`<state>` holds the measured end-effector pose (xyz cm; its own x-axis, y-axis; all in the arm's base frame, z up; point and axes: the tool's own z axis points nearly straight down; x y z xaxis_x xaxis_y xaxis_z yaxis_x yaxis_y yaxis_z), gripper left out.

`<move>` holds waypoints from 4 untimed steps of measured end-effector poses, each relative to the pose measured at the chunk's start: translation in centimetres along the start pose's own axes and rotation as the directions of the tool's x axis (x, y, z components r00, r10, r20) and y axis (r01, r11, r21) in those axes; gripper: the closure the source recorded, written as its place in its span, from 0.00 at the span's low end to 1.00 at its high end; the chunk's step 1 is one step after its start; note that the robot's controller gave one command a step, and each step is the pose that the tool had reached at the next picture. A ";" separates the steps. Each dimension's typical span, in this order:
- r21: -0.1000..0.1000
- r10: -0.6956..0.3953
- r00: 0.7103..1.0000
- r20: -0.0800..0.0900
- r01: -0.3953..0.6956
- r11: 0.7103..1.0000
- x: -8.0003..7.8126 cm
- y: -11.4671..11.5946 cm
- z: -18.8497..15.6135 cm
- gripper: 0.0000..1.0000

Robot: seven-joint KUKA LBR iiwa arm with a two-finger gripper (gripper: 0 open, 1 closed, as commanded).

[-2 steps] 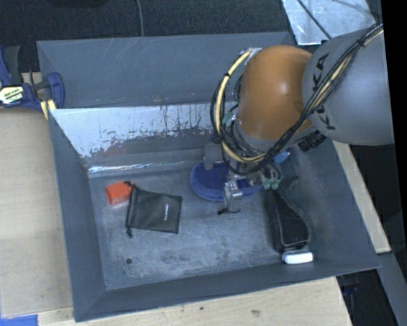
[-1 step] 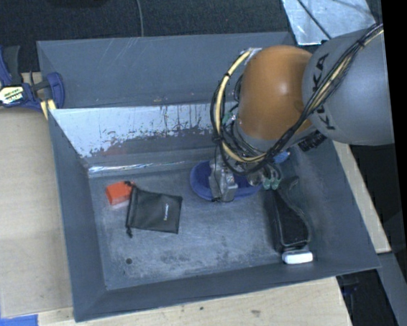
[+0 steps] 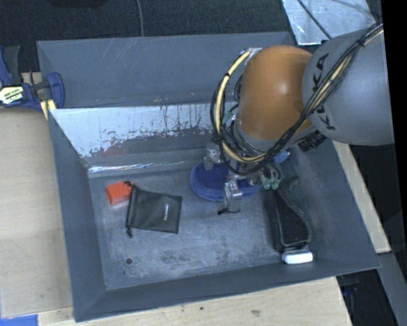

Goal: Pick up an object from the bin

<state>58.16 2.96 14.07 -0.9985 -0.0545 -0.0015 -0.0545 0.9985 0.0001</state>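
Centre: the gripper [image 3: 229, 201] hangs low just right of the middle of the bin [image 3: 80, 229], at the front-right rim of a blue disc [image 3: 206, 184]. Whether it touches the disc, how wide it stands and whether it has hold of anything cannot be told from this angle.
Disc: the blue disc lies flat on the floor near the foot of the back wall, its right side hidden under the wrist.
Rear right: the grey arm [image 3: 359, 92], with its orange cover [image 3: 272, 93] and looped cables [image 3: 221, 110], reaches in over the right rim and covers that corner of the floor.
Left of centre: a black pouch [image 3: 154, 211] lies flat and slightly tilted, with a small orange block [image 3: 118, 193] touching its upper-left corner, near the foot of the left wall.
Right wall: a long black bar [image 3: 286, 222] lies front to back along the foot of the right wall, just beside the gripper, with its white cap [image 3: 298, 258] at the front-right corner.
Open floor: bare metal runs along the whole front edge from the left corner to the black bar, and a clear strip separates the pouch from the disc.
Edges: all four walls slope outward, and the back wall is scuffed.
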 end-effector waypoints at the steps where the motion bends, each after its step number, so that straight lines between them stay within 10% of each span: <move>1: 0.000 0.062 0.998 0.004 -0.062 0.998 -3.5 -3.5 5.1 0.00; 2: -0.003 0.058 0.998 -0.011 -0.058 0.998 -3.2 -3.2 5.0 1.00; 3: 0.000 0.025 1.000 0.008 -0.025 1.000 -0.9 -2.2 -2.0 1.00; 4: -0.001 0.006 1.000 -0.002 -0.006 1.000 0.9 0.6 -0.8 1.00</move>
<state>57.24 3.55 14.92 -0.9988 -0.0488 0.0000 -0.0488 0.9988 0.0008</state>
